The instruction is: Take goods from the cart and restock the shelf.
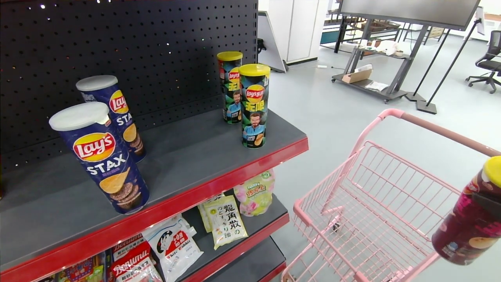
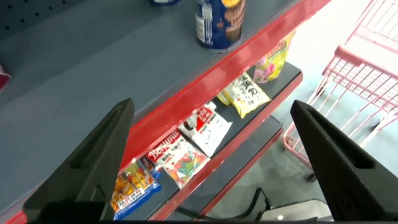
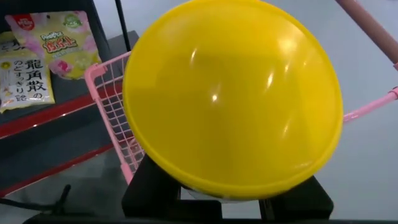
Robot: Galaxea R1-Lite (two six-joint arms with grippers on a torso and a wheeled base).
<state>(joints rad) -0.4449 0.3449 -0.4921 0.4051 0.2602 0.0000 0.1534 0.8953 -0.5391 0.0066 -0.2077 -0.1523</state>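
Grey shelf (image 1: 188, 156) beside pink cart (image 1: 375, 188) on grey floor (image 1: 321, 102). Right gripper (image 1: 489, 205) clamps maroon can (image 1: 465, 223) near cart's right rim. Left gripper (image 2: 211, 162) spread wide above shelf's front edge.

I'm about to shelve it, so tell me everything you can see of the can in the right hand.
A tall maroon chip can with a glossy yellow, plastic-looking lid that is on, and crisps printed low on its side. It is tilted, lid uppermost, clamped in the right hand over the pink cart, touching nothing else seen.
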